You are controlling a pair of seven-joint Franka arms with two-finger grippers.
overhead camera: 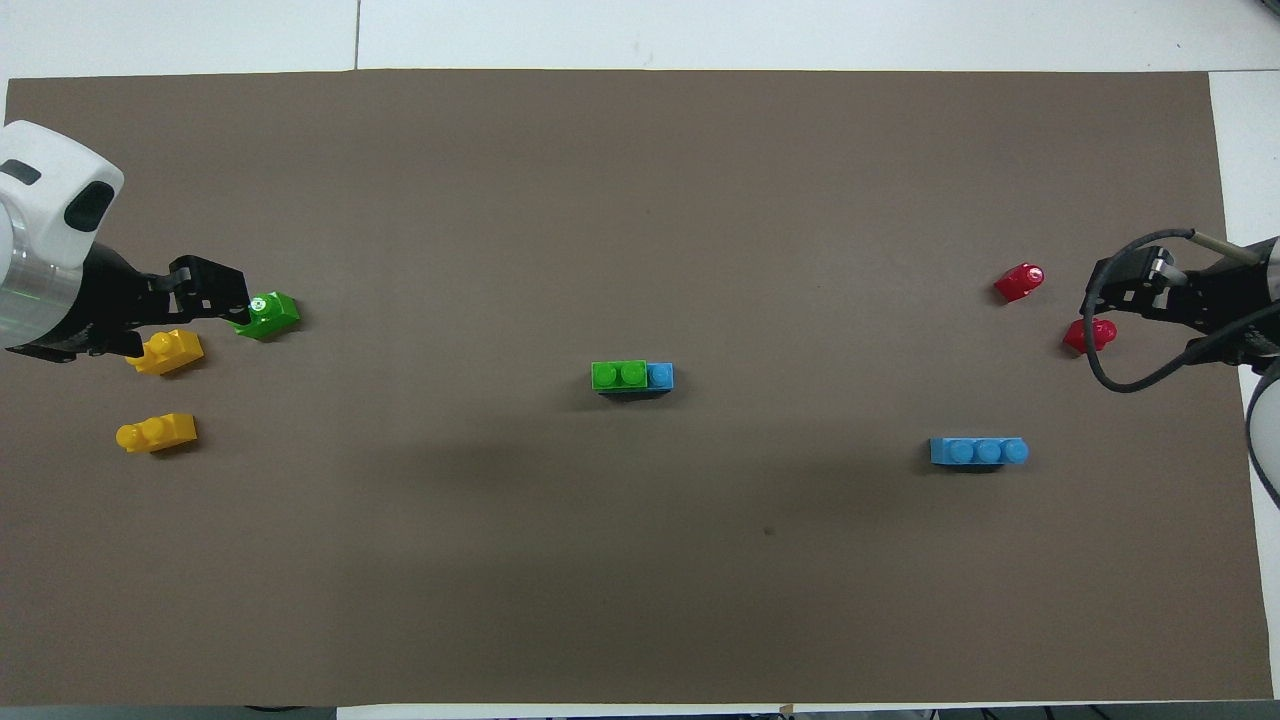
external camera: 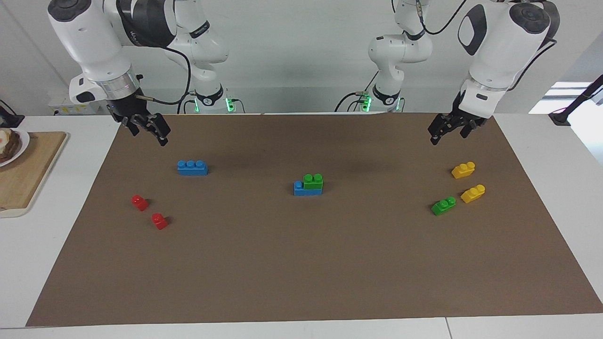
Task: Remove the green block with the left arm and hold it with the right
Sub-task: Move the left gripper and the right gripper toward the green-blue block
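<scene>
The left arm's black two-finger hand [external camera: 446, 133] hangs in the air over the brown mat near the robots' edge, at the left arm's end of the surface. Its fingers are spread and it grips nothing and touches nothing. The right arm's black two-finger hand [external camera: 150, 128] hangs likewise over the mat's corner at the right arm's end, fingers released, nothing in them.

Below the left hand and farther from the robots lie two small yellow two-stud plastic bricks [external camera: 463, 170] [external camera: 473, 193], and just beside the farther one a loose small green two-stud plastic brick [external camera: 443, 205]. Seen from overhead, the left hand covers part of this loose green brick, yet the facing view shows it well above the mat.

The green block [external camera: 313, 181], a bright green two-stud plastic brick, sits in the middle of the mat, pressed onto a blue three-stud plastic brick [external camera: 298, 187] so that one blue stud stays bare toward the right arm's end. Neither hand is near it.

Toward the right arm's end a second blue three-stud plastic brick [external camera: 192, 167] lies alone, and farther from the robots two small red plastic bricks [external camera: 139, 202] [external camera: 159, 221] sit near each other.

The brown paper mat [external camera: 301, 273] covers most of the white surface [external camera: 61, 245]. Wide bare mat lies around the stacked pair on every side. A wooden board [external camera: 28, 169] lies off the mat at the right arm's end.
</scene>
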